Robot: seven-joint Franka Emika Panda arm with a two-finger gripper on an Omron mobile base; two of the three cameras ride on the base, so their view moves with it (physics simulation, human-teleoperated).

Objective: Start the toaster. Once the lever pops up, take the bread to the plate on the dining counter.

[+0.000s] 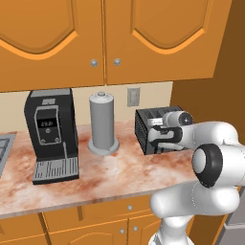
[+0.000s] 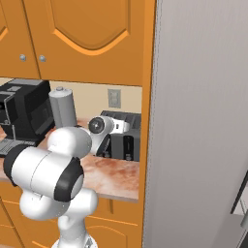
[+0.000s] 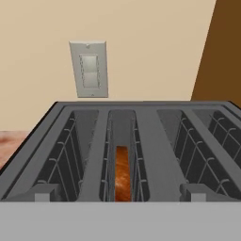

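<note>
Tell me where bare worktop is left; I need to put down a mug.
Free: the worktop in front of the grey canister, between coffee machine and toaster. Crowded: the toaster end, where the arm hangs over it.

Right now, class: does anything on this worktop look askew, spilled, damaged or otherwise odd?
Nothing stands out. The toaster, coffee machine and grey canister stand upright on the worktop, with no spill. The bread sits edge-up, low in a toaster slot, where it belongs.

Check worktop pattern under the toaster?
Pink-and-rust marbled worktop, clearest in left base view; toaster is black.
</note>
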